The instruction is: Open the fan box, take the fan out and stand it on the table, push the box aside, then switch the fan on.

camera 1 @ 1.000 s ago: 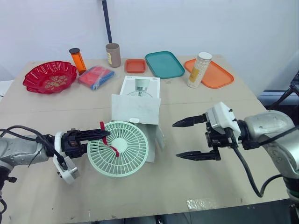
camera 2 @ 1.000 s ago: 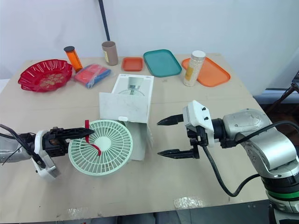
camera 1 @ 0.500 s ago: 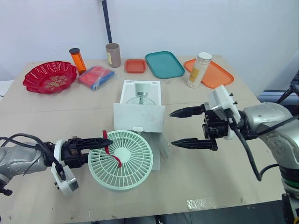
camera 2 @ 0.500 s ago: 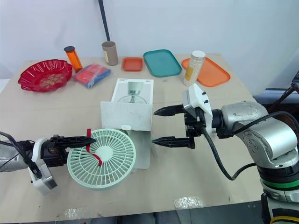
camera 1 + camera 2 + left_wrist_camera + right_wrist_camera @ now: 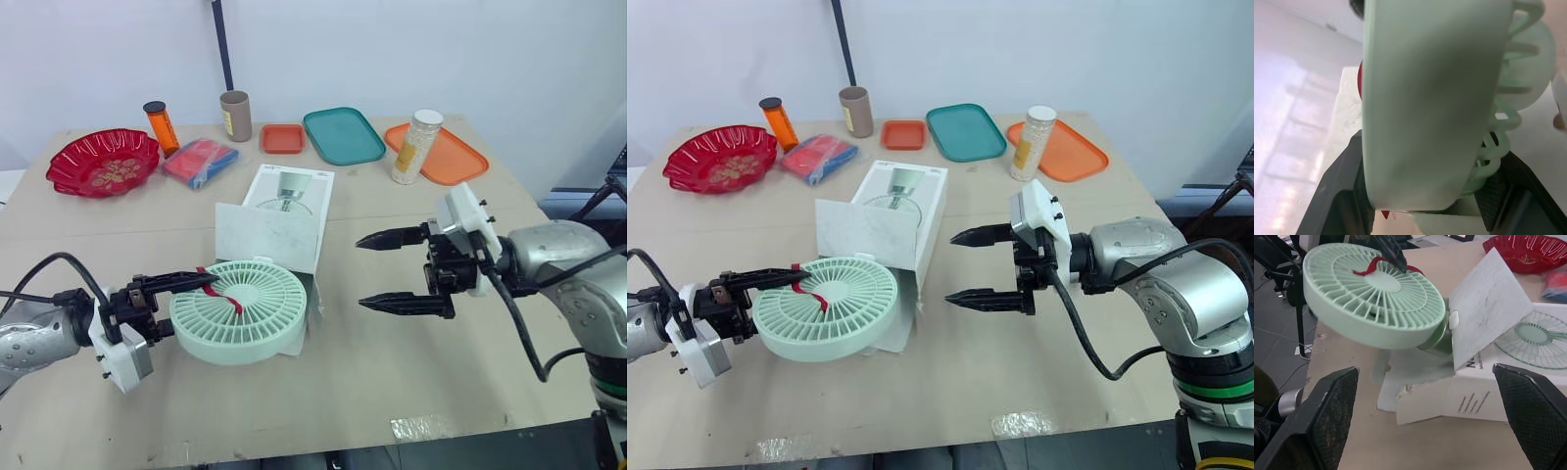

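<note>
At the near left of the worktop [image 5: 411, 382], the fan [image 5: 240, 313] is held by its rim in the left jaws, which are closed on it, with one finger laid across the grille beside a red strap [image 5: 223, 297]. Over the last second the fan has been tipped from nearly facing the camera to a much flatter tilt, grille upward, and drawn a little to the left. The box [image 5: 294, 191] has been dragged with it: its near end is now skewed to the left and its flap [image 5: 266, 235] stands open over the fan's back edge. In the right wrist view the fan's base [image 5: 1436, 340] is seen just at the box mouth, under the flap, so the fan is judged not yet fully free.

The right jaws are spread wide and hold nothing. They have barely moved and are still kept beside the box's right side, clearly apart from it.

The box is open and the extraction is under way, but because the box follows the pull, it will probably have to be steadied by the right jaws before the fan can be lifted clear and stood up. Pushing the box aside and switching on are not yet begun.
</note>
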### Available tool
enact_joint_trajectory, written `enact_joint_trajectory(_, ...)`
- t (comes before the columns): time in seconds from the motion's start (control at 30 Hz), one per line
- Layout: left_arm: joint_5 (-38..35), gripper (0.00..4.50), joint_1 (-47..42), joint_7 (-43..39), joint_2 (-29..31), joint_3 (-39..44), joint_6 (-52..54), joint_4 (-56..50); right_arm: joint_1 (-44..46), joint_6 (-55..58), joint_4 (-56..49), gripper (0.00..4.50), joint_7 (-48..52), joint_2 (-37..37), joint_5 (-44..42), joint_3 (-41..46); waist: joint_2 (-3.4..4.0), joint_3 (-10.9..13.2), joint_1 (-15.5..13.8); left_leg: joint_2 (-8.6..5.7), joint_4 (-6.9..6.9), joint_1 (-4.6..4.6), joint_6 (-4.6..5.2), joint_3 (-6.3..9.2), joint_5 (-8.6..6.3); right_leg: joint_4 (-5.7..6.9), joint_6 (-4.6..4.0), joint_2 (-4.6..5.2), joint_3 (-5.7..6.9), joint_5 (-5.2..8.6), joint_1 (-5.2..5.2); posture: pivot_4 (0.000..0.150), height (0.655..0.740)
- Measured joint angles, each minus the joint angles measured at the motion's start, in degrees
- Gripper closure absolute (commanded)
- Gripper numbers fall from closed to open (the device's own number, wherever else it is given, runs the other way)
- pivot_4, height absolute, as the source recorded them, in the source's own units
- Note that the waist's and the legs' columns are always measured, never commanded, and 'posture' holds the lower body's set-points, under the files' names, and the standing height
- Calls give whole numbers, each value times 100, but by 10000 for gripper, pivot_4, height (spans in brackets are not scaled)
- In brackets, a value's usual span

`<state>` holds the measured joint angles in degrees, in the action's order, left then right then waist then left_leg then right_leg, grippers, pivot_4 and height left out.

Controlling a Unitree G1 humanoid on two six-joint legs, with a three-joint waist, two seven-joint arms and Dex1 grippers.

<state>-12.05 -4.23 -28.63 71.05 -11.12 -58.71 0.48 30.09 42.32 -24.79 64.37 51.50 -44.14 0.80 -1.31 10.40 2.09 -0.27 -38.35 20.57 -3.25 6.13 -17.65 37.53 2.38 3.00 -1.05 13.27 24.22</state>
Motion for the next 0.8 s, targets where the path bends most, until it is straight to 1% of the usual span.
enact_joint_trajectory(0.03,-361,24014,57,-199,25,20,316,-196,-35,-13,-2,0,1,-1,3,0,0,0,0,-1,-2,0,0,0,0,1,0,0,-1,0,0,1500,7400)
enact_joint_trajectory(0.1,-841,24014,179,-453,34,107,754,-469,-41,-45,-8,0,0,-2,10,-1,0,0,-1,1,-4,-1,1,0,0,3,0,-2,-1,0,-2,1500,7400)
enact_joint_trajectory(0.17,-1368,24014,504,-734,132,315,1228,-819,-64,-92,-38,0,1,-5,25,-3,0,0,1,3,-4,-2,3,0,-2,2,0,-6,-2,0,-1,1500,7400)
enact_joint_trajectory(0.27,-2013,24014,998,-1212,247,839,1884,-1260,-164,-120,-61,0,1,-4,65,-4,1,0,16,5,-3,-3,7,-3,-4,2,-1,-8,-4,1,-1,1500,7400)
enact_joint_trajectory(0.4,-2490,24014,1449,-1670,191,1477,2642,-1698,-250,-177,-77,0,0,-12,104,-8,1,0,18,5,-4,-5,8,-5,-4,3,-1,-11,-7,1,-3,1500,7400)
enact_joint_trajectory(0.53,-2714,24014,1697,-1975,-29,1973,3356,-2128,-273,-252,-81,0,1,-21,173,-13,1,0,16,6,-4,-6,8,-5,-4,2,-1,-13,-8,1,-4,1500,7400)
enact_joint_trajectory(0.63,-3063,24014,1939,-2130,-71,2481,4157,-2415,-320,-273,-87,0,11,-21,181,-14,1,0,16,6,-4,-6,10,-5,-5,1,-2,-15,-9,1,-4,1500,7400)
enact_joint_trajectory(0.8,-3596,24014,2068,-2249,-235,3174,5536,-2787,-331,-339,-81,0,23,-23,244,-14,2,1,17,7,-4,-6,10,-5,-5,1,-2,-16,-9,1,-3,1500,7400)
